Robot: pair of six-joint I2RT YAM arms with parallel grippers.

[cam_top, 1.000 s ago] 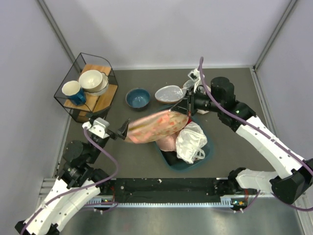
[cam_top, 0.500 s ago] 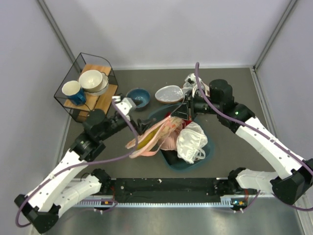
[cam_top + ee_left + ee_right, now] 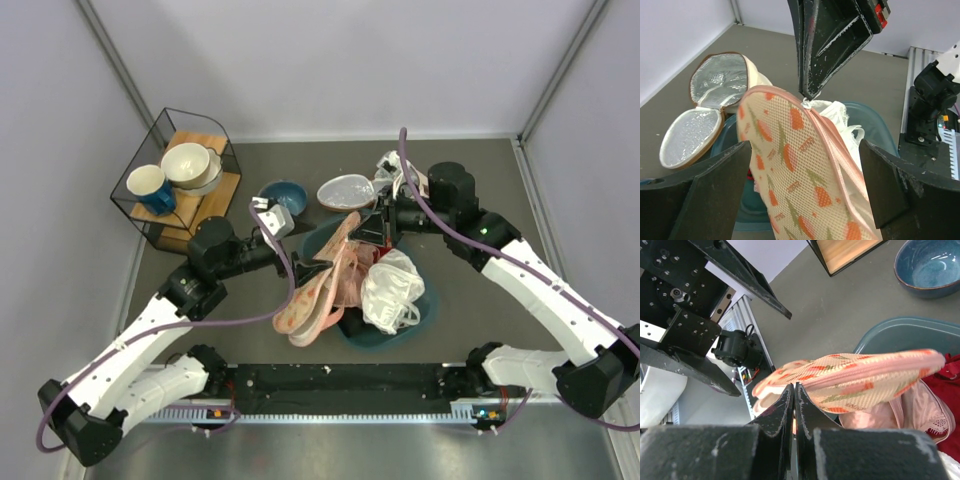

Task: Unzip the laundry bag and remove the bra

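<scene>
Over basin (image 3: pixel 425 305): right tool (image 3: pixel 794 388) pinches laundry bag (image 3: pixel 322 285) zip end, maybe puller; I'd clamp spread left tool (image 3: pixel 303 264) on fabric opposite.

This is looking like a robotics lab test cell: plain pale wall panels (image 3: pixel 330 60) in metal framing (image 3: pixel 112 58) are enclosing a dark grey tabletop (image 3: pixel 480 190), a cabled left arm (image 3: pixel 150 335) and right arm (image 3: pixel 540 285) are rising from a black rail (image 3: pixel 340 378), and crockery is sitting in a wire rack (image 3: pixel 150 215).
</scene>
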